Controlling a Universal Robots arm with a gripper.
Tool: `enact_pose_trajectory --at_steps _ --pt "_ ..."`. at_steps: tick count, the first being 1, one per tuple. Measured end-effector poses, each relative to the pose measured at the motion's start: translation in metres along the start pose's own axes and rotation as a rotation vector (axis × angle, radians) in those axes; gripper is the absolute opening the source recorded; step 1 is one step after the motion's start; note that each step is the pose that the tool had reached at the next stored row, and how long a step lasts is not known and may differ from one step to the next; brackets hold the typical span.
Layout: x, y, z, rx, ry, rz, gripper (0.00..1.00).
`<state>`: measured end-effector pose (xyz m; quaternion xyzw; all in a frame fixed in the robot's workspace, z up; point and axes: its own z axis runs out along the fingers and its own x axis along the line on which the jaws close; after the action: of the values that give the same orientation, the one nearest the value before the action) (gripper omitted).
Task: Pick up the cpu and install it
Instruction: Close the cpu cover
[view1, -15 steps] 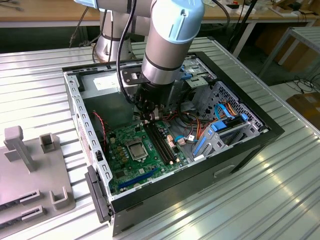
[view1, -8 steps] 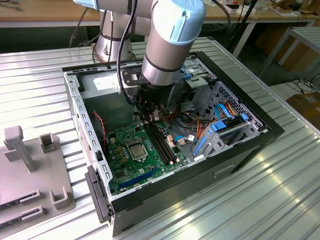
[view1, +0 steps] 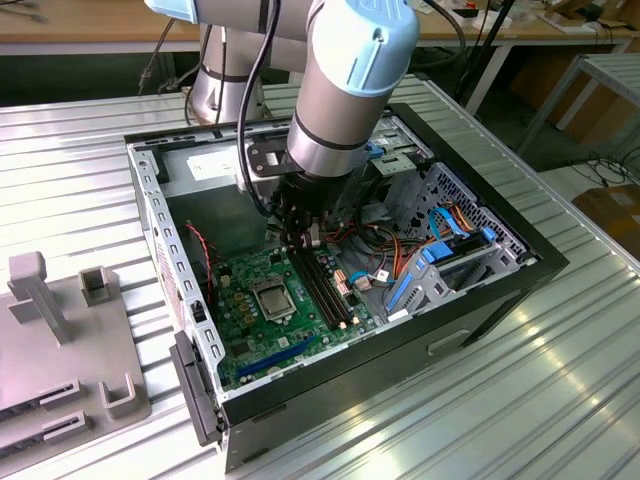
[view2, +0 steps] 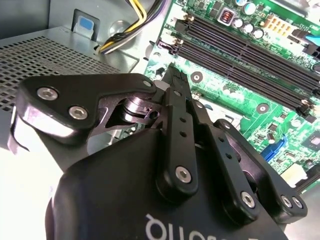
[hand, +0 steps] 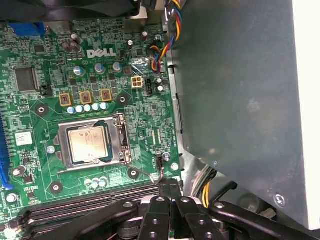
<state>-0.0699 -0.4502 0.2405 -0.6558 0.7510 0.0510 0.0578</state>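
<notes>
The cpu (hand: 87, 144) is a dull silver square lying flat in its metal-framed socket (hand: 121, 145) on the green motherboard (hand: 150, 112). In the exterior view the cpu (view1: 272, 297) shows as a small grey square low in the open case. My gripper (hand: 170, 184) hangs above the board's edge, beside the long black memory slots (hand: 85, 199) and a short way off one corner of the socket. Its black fingers are pressed together, shut, with nothing between them. The second wrist view has the gripper (view2: 173, 73) tip over the board near the slots (view2: 240, 50).
The black computer case (view1: 500, 290) lies open on a ribbed metal table. A grey power supply box (hand: 240, 100) borders the board beside the gripper. Loose cables (view1: 385, 255) and a blue-trimmed drive cage (view1: 440, 265) fill the exterior view's right. A grey fixture (view1: 60, 340) stands outside the case.
</notes>
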Motion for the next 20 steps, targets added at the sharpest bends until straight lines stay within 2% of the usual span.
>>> enact_pose_trajectory --at_steps 11,20 --pt "0.0106 -0.0014 -0.0016 -0.0055 0.0001 -0.001 0.11" --pt "0.0158 -0.0022 -0.0025 -0.0075 0.0001 -0.001 0.11"
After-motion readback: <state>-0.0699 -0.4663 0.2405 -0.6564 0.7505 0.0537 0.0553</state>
